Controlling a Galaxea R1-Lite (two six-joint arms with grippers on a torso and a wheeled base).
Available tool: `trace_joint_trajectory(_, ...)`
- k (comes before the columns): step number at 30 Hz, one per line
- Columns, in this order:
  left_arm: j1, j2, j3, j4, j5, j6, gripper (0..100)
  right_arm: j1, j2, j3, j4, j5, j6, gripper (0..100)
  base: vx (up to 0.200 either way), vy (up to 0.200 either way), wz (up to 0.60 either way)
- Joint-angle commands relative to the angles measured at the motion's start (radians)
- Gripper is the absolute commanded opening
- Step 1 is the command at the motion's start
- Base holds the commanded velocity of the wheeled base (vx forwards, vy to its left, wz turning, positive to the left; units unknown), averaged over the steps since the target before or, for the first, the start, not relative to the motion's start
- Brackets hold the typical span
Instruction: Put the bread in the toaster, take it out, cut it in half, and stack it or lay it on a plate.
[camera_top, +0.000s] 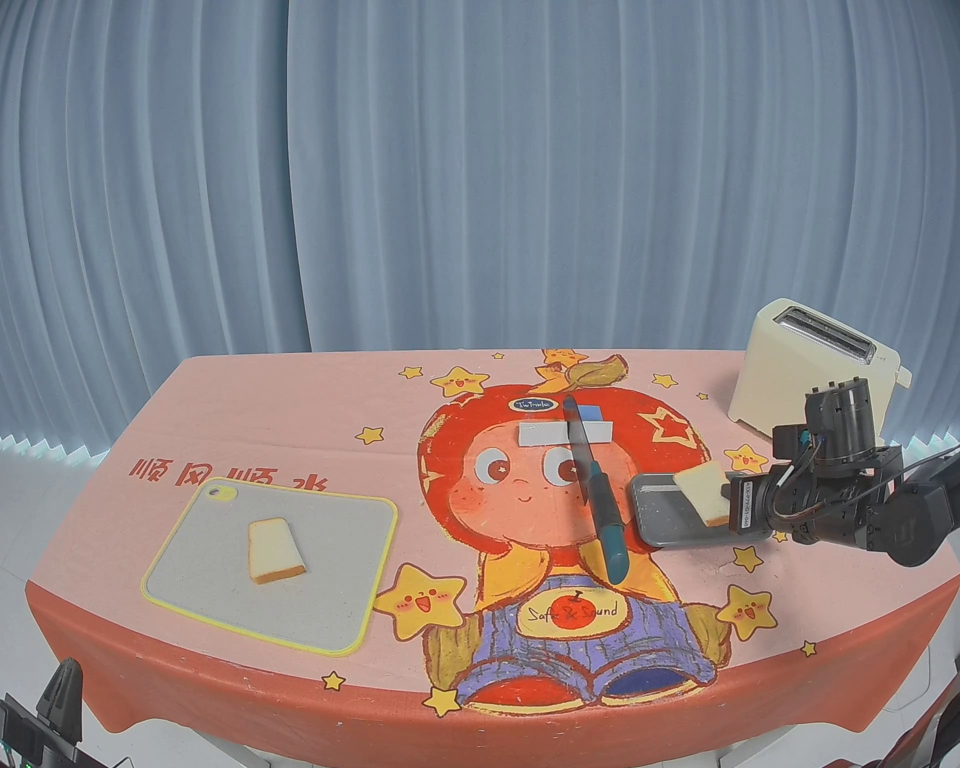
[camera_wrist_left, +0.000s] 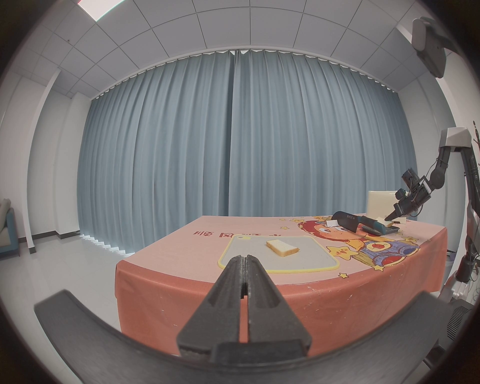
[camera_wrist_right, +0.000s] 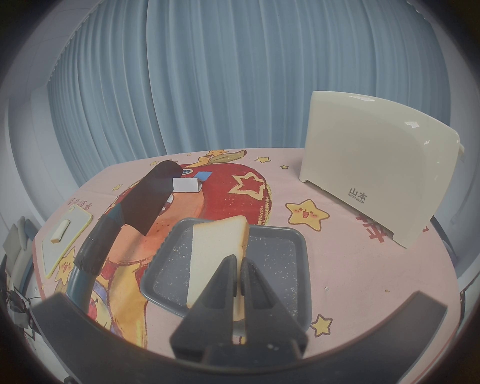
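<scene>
A half slice of bread (camera_top: 273, 549) (camera_wrist_left: 282, 247) lies on the grey, yellow-edged cutting board (camera_top: 340, 590) (camera_wrist_left: 320, 257) at the table's left. My right gripper (camera_top: 728, 500) (camera_wrist_right: 239, 272) is shut on another bread piece (camera_top: 703, 491) (camera_wrist_right: 215, 252), held on edge over the grey tray plate (camera_top: 655, 510) (camera_wrist_right: 280, 250). The cream toaster (camera_top: 812, 372) (camera_wrist_right: 375, 155) stands at the back right, just beyond the plate. A knife (camera_top: 598, 490) (camera_wrist_right: 130, 210) with a teal handle lies mid-table, its blade on a small white rest (camera_top: 545, 433). My left gripper (camera_wrist_left: 243, 295) hangs shut and empty, off the table's near left corner.
The pink cartoon tablecloth (camera_top: 480, 480) covers the table. A blue-grey curtain (camera_top: 480, 170) hangs behind it. Bare cloth lies between the cutting board and the knife, and along the back left.
</scene>
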Motion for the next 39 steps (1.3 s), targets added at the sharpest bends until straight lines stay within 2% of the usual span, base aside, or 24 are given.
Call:
trace_joint_trajectory(1, -0.001, -0.005, 0.018, -0.001, 0.000, 0.000, 0, 0.002, 0.018, -0.002, -0.001, 0.000, 0.000, 0, 0.000, 0.000, 0.00)
trace_joint_trajectory(8, 0.001, -0.005, 0.018, -0.001, 0.000, 0.000, 0, 0.002, 0.021, 0.000, 0.001, 0.000, 0.000, 0, 0.000, 0.000, 0.00)
trace_joint_trajectory(9, 0.001, -0.005, 0.018, 0.001, -0.001, 0.000, 0, 0.002, 0.020, 0.000, 0.001, 0.000, 0.000, 100, 0.000, 0.000, 0.00)
trace_joint_trajectory(29, 0.001, -0.004, 0.018, 0.001, -0.001, 0.000, 0, 0.005, -0.035, -0.040, -0.001, 0.000, 0.005, 100, 0.000, 0.000, 0.00)
trace_joint_trajectory(32, -0.001, -0.004, 0.018, -0.001, -0.001, 0.000, 0, 0.022, -0.083, -0.046, 0.013, 0.000, 0.003, 100, 0.000, 0.000, 0.00)
trace_joint_trajectory(39, 0.001, -0.004, 0.018, 0.001, -0.001, 0.000, 0, 0.114, -0.146, -0.048, 0.052, -0.002, 0.005, 100, 0.000, 0.057, 0.00)
